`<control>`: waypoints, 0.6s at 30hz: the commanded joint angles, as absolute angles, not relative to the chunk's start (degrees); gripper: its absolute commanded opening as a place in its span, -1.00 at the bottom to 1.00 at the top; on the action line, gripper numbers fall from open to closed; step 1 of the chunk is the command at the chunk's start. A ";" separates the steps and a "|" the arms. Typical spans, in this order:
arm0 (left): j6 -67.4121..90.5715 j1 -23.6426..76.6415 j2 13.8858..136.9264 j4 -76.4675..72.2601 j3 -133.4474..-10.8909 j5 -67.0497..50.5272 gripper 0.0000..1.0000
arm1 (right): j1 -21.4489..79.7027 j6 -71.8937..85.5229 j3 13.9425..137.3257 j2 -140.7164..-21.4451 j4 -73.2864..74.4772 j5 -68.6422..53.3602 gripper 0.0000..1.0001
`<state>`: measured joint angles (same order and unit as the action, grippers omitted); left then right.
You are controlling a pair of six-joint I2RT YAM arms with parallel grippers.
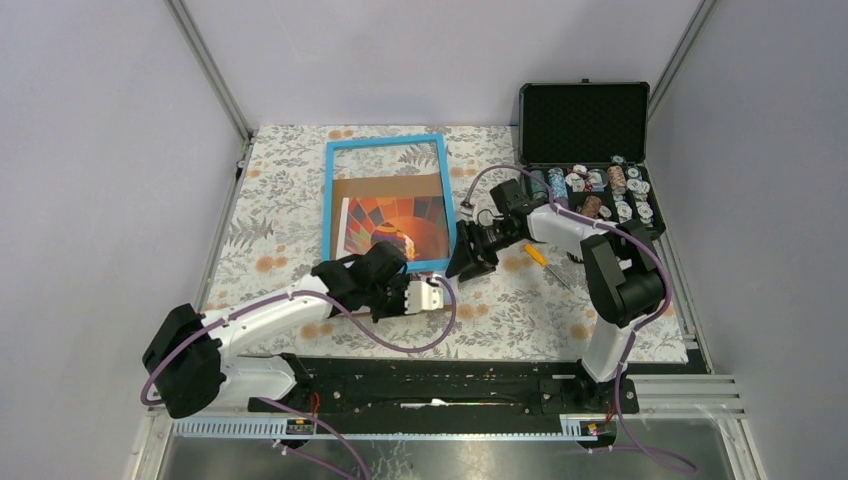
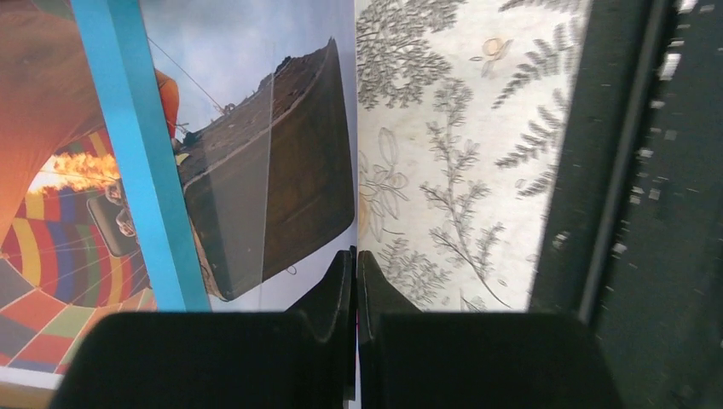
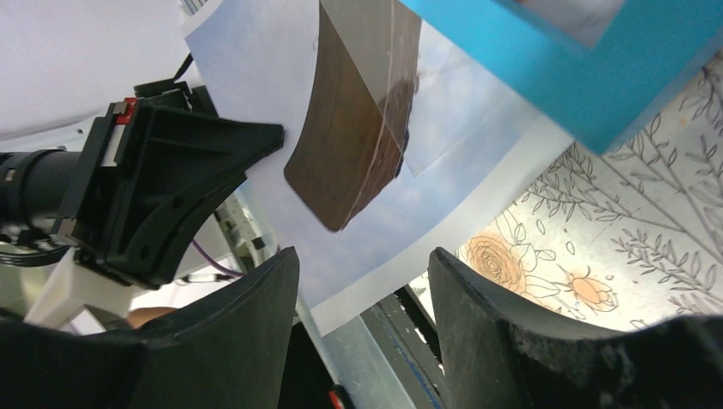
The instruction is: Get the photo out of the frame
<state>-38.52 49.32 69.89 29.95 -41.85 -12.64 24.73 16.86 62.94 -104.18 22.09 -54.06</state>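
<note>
Pale lilac walls, aluminium posts, and a table [image 1: 285, 200] under a floral cloth: that was the whole stage. The frame [image 1: 329, 200] lay flat in the middle, light-blue border up. The photo [image 1: 390, 228] filled its near half, and the brown backing board [image 1: 385, 186] showed bare just beyond it. And there it was: the print's near end stuck out under the near bar, with the basket and pale sky lying on the arms' side of the blue.

The left gripper [image 2: 355, 262] had its jaws pressed together right on that free edge, pinching the pale margin. The right gripper [image 3: 362, 266] hung wide open by the frame's near right corner, with nothing between its fingers. Whether it touched the frame, I couldn't tell.

From where I stood the print looked thin, light and floppy, since its loose end bowed up off the cloth in the right wrist view. It looked glossy too, so probably slick under the pads and quick to crease. To my eye the sensible hold was that plain margin at the near edge, with the pull kept low and straight towards the arms. The frame seemed stiff but light, so it could well drag along with the print unless something pinned its blue bar down.

Well off to the right sat an open black case [image 1: 585, 120] of chips, with a yellow-handled screwdriver [image 1: 536, 254] on the cloth.
</note>
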 commanded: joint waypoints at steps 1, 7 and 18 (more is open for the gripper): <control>-37.28 49.69 70.21 43.87 -50.58 -21.75 -1.00 | 24.56 8.67 67.10 -101.57 29.14 -52.32 0.29; -36.44 49.98 68.99 52.82 -58.59 -27.14 -1.00 | 24.59 3.75 69.21 -99.54 31.98 -46.82 0.29; -35.05 50.08 69.46 69.56 -78.11 -30.82 -1.00 | 20.85 0.37 77.55 -100.96 36.38 -41.93 0.39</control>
<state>-36.75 49.82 70.50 62.98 -70.59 -26.87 23.35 2.76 72.88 -101.73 33.30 -43.99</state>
